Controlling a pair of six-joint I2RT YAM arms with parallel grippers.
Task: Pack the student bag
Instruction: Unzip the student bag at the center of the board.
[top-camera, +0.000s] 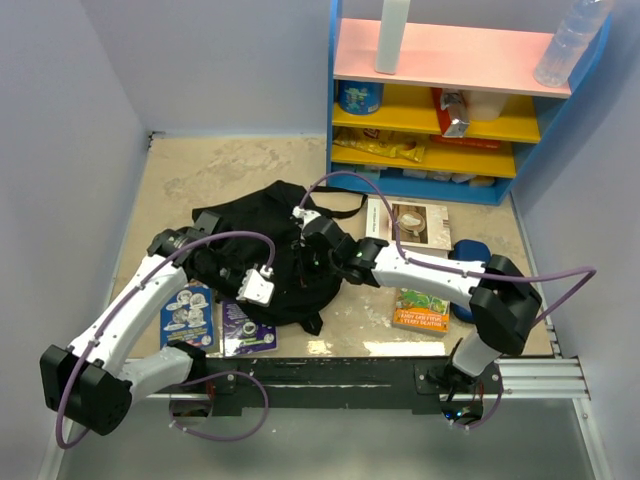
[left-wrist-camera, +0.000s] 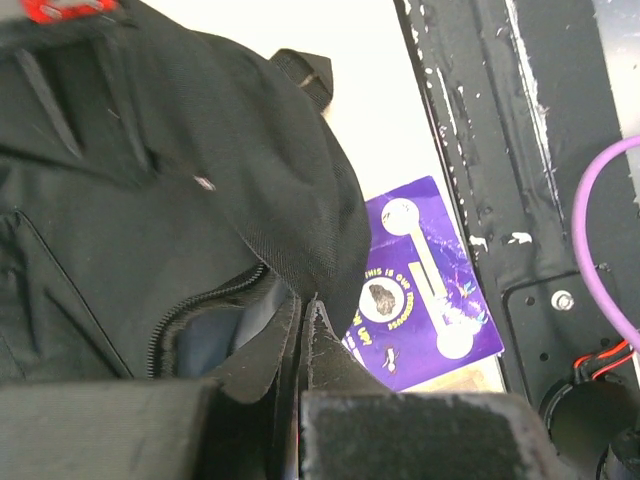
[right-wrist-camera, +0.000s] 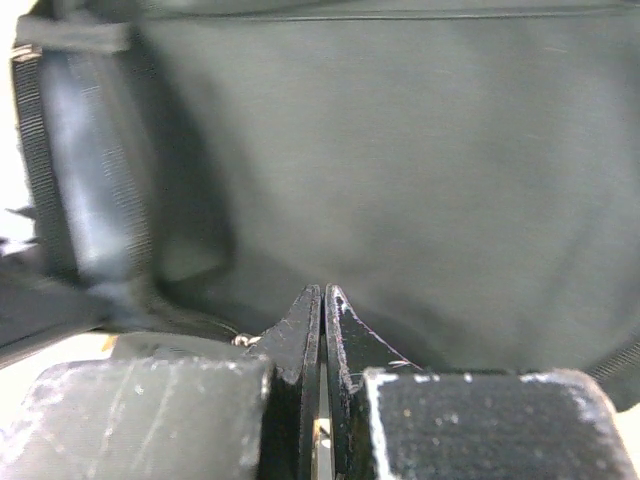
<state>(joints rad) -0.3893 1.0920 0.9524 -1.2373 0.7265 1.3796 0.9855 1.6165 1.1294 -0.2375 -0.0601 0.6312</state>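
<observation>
Nearest me, the flat purple picture book (top-camera: 245, 328) lies on the desk (top-camera: 200, 170), its far edge tucked just under the soft black fabric backpack (top-camera: 250, 225). My left claw (left-wrist-camera: 305, 305) is closed at the backpack's near edge. It looks to be pinching the fabric lip beside the part-open zipper (left-wrist-camera: 205, 305). The mouth therefore faces near, toward that book.

The backpack slumps mid-desk between both claws, its long axis running roughly near-right to far-left. At its right side my right claw (right-wrist-camera: 323, 292) is closed too, tips against the cloth. It has no fabric pinched.

I judge the left arm is nearer the purple book, but it is busy holding the lip. The right claw would have to cross the backpack to reach it.
</observation>
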